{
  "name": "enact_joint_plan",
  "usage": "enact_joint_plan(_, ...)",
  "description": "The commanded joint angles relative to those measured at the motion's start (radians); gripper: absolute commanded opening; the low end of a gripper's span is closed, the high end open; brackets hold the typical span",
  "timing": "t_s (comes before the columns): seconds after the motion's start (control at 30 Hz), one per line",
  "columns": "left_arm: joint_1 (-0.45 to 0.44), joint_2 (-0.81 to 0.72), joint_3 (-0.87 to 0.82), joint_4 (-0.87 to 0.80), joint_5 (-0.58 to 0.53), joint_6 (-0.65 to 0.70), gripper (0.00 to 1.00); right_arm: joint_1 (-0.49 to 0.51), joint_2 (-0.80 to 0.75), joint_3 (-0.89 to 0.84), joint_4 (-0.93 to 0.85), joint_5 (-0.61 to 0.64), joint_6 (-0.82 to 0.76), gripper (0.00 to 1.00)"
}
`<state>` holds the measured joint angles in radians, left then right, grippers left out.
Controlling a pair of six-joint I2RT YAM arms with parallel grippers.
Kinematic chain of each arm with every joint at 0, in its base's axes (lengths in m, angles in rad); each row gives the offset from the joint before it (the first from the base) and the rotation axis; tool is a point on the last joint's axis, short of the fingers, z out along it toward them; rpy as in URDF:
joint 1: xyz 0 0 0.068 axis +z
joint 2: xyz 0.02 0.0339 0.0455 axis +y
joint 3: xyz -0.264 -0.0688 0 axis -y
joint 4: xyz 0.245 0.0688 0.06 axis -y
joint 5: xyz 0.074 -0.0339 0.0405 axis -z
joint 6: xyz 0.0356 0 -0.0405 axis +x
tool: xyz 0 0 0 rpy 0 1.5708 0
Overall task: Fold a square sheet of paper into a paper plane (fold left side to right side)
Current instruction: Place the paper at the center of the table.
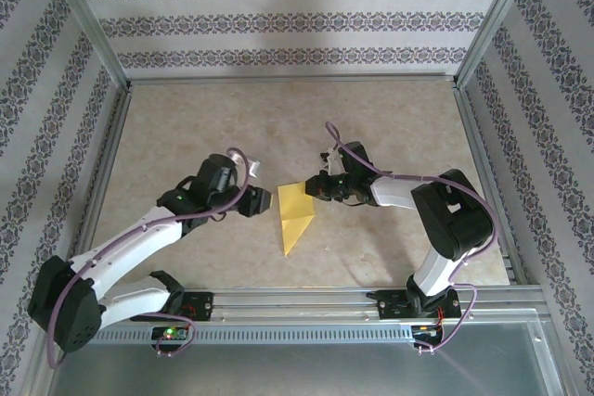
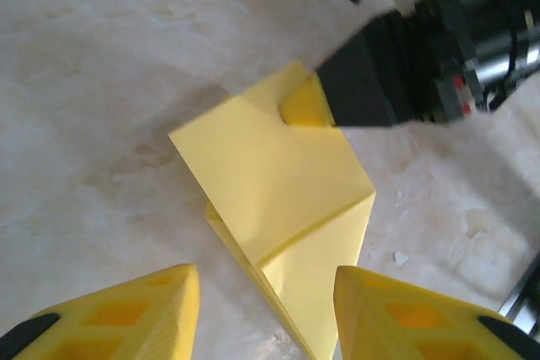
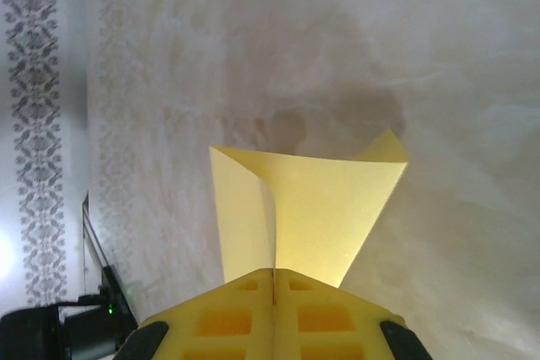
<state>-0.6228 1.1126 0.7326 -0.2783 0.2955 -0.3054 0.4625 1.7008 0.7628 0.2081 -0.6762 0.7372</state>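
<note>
folding left over right looks half done: the paper (image 1: 295,215) lies mid-tabletop (image 1: 186,127), partly creased, its pointed end toward the arm bases. the right jaws are closed together on its far right corner, with that flap raised off the surface. the left jaws stand apart, well above the table and just beside the paper's left edge, gripping nothing. to do this well, i judge the left side should be carried over evenly while the right hold stays firm, so the edges meet squarely before any crease is pressed.
</note>
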Motion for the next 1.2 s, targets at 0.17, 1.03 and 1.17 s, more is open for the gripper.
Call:
enact_joint_plan(0.17, -0.338, 0.227, 0.159, -0.137, -0.341, 0.074, 0.49, -0.005, -0.045, 0.056, -0.159, 0.106, 0.119, 0.01)
enact_joint_plan(1.03, -0.459, 0.659, 0.389, -0.25, -0.527, 0.078, 0.25, -0.01, -0.004, 0.089, -0.208, 0.148, 0.159, 0.01)
enact_joint_plan(1.17, -0.456, 0.658, 0.378, -0.246, -0.547, 0.081, 0.13, -0.011, -0.003, 0.084, -0.21, 0.156, 0.155, 0.04)
